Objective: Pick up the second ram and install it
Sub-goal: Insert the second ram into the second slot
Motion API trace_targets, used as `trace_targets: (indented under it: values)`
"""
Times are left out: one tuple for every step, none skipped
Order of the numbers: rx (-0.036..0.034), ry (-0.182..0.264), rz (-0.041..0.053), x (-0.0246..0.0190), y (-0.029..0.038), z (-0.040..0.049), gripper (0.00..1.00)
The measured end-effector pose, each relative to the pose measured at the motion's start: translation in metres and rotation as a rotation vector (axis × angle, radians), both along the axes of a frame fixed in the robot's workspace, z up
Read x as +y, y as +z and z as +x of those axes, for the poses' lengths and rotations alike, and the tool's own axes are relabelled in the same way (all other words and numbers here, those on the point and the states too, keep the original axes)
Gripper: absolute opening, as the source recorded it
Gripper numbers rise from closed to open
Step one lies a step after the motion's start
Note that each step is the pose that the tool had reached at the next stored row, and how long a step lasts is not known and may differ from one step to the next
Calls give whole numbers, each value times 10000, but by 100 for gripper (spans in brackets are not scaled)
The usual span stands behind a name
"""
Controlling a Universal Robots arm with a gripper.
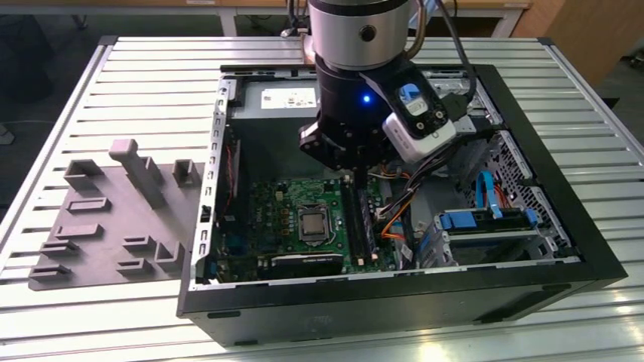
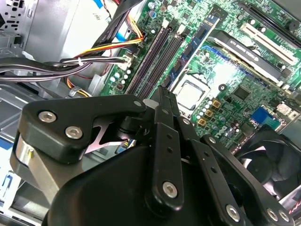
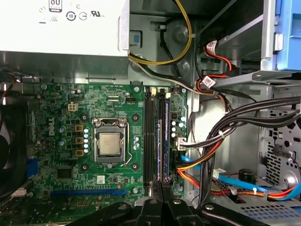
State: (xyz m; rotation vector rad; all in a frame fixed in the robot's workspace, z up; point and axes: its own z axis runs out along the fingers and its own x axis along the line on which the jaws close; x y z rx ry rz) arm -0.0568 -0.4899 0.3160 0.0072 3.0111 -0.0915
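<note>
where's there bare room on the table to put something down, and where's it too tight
Bare slatted table lies beyond the grey tray, beside the computer case on the exterior view's left. Inside the case it is crowded: the gripper hangs over the motherboard, with cables beside it.

Your robot arm (image 1: pixel 364 34) is a fat round tube, shiny silver on top and black lower down. You can see a small round screw spot on the silver part and a little blue light glowing on the black part. A white and grey box with a blue patch sits on its side, with black cables running off it. The gripper (image 2: pixel 162 101) is black, made of flat bars joined by round silver screws.
</note>
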Motion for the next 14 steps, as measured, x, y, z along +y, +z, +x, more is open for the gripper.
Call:
trace_targets:
  values:
    - [0,0,-1,1,-6,0,11]
    - [0,0,-1,1,-11,0,11]
    - [0,-1,-2,1,-16,0,11]
    - [1,0,-2,2,-21,0,11]
    - [0,-1,-3,2,-27,0,11]
    - [0,0,-3,3,-33,0,11]
    - [1,0,-4,3,-37,0,11]
    - [1,0,-4,4,-41,0,11]
    - [1,0,-4,4,-45,0,11]
    - [0,0,-3,5,-50,0,11]
    - [0,0,-4,5,-54,0,11]
    - [0,0,-3,6,-60,0,11]
    - [0,0,-3,7,-68,0,11]
    - [0,0,-5,8,-76,0,11]
